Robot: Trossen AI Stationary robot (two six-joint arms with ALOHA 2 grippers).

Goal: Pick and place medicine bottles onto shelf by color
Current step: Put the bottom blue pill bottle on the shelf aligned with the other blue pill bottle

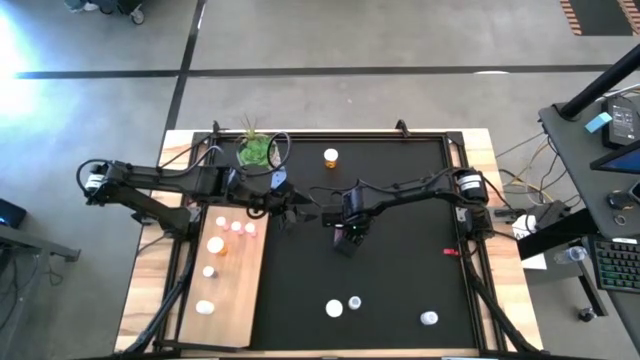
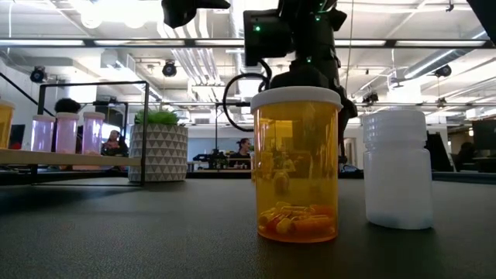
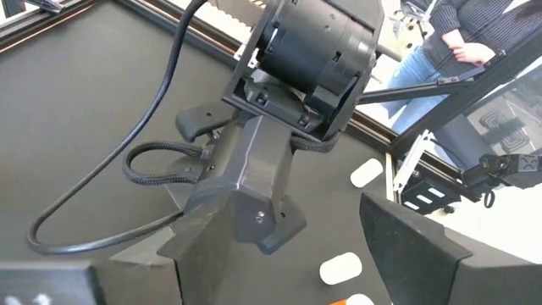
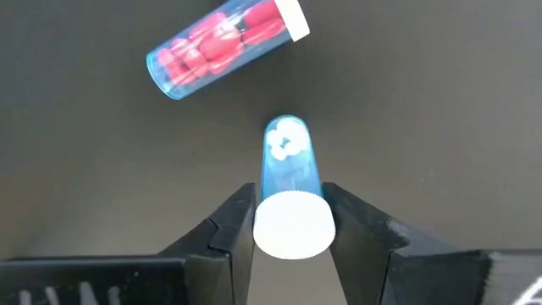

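**Right gripper clamped on a clear blue bottle at mid-mat**

The right gripper [image 4: 288, 224] hangs over the middle of the large black mat [image 1: 400, 250], its two dark fingers [image 4: 229, 229] pressed against either side of a clear bluish cylindrical pill bottle with a white cap [image 4: 290, 199]; the jaws are narrowed onto the bottle's body just below the cap. On the mat just beyond it lies a second clear blue bottle filled with red capsules [image 4: 220, 49], tipped on its side and apart from the held one.

The left gripper [image 1: 285, 205] is near the centre too, just off the inner edge of the pale plywood shelf board [image 1: 235, 290] that covers the mat's left side; its jaws stand fairly wide with nothing between them.

On the shelf, pink bottles [image 1: 237, 227] sit at its far end, with an orange bottle [image 1: 215, 244] and white ones [image 1: 205, 307] spaced toward the near edge. An orange bottle with a white cap [image 1: 330, 156] stands near the mat's far edge, beside a white speckled pot with a green plant [image 1: 255, 150]. Three more bottles rest near the near edge: two together [image 1: 342, 305] and one toward the right corner [image 1: 429, 318].
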